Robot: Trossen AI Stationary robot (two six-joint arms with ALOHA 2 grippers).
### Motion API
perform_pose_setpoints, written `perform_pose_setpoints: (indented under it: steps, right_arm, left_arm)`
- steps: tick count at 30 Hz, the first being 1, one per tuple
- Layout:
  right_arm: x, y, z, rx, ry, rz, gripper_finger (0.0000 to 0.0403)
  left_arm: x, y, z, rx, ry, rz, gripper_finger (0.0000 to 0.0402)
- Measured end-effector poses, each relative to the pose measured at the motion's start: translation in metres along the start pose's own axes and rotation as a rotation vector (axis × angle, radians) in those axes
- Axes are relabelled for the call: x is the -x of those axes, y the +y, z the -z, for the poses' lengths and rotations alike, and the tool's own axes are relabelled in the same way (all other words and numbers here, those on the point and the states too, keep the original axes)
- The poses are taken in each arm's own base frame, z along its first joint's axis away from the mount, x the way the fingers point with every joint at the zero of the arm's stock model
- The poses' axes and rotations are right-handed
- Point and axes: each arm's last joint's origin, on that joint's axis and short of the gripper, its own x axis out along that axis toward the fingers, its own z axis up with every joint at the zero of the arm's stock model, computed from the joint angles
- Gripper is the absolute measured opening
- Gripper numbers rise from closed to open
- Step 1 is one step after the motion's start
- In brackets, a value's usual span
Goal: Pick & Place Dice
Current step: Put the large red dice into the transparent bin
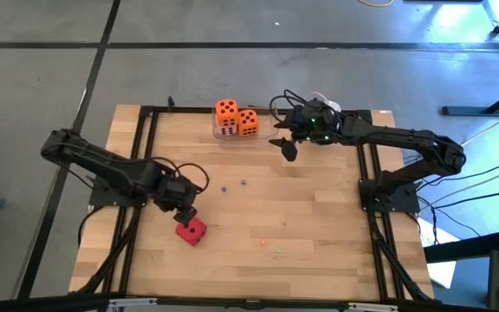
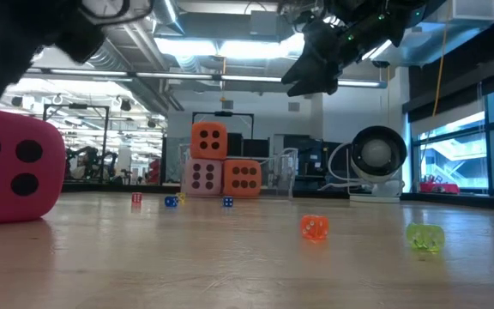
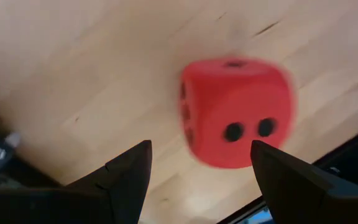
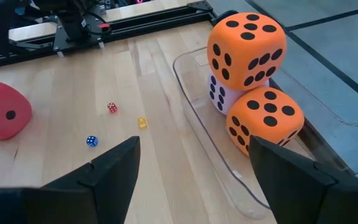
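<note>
The red die sits on the table near the front left; it also shows in the left wrist view and the low view. My left gripper is open just above it, touching nothing. Two orange dice and the pale pink die sit in a clear tray at the far edge; one orange die rests on top of the pink one. My right gripper is open and empty, raised beside the tray.
Tiny coloured dice lie scattered on the wooden table. A black metal frame runs along the table's sides.
</note>
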Motion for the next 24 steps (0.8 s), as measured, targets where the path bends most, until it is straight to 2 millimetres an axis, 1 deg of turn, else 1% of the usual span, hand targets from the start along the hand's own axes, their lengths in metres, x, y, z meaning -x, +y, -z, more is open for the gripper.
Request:
perform_pose_setpoints:
  steps: [2,5,7,9,14,20,24]
  right_arm:
    - [0.0,0.0,0.0,0.0,0.0,0.0,0.03]
    - [0.0,0.0,0.0,0.0,0.0,0.0,0.03]
    - [0.0,0.0,0.0,0.0,0.0,0.0,0.03]
    - [0.0,0.0,0.0,0.0,-0.001,0.0,0.03]
    - [0.0,0.0,0.0,0.0,-0.001,-0.001,0.03]
    - [0.0,0.0,0.0,-0.002,-0.001,0.0,0.03]
    - [0.0,0.0,0.0,-0.002,-0.001,0.0,0.03]
  left_arm:
    - [-0.008,0.002,0.0,0.0,0.016,0.011,0.0269]
    - [-0.018,0.003,-0.002,-0.013,0.004,0.077,0.0269]
    - [-0.023,0.001,-0.004,-0.03,-0.005,0.148,0.0269]
    - [-0.026,0.001,-0.003,-0.028,0.006,0.18,0.0269]
    - [-0.04,0.012,-0.001,0.028,0.058,0.132,0.0269]
    - [-0.053,0.014,-0.002,-0.012,0.048,0.198,0.0269]
    - [-0.063,0.02,-0.002,-0.006,0.07,0.17,0.026]
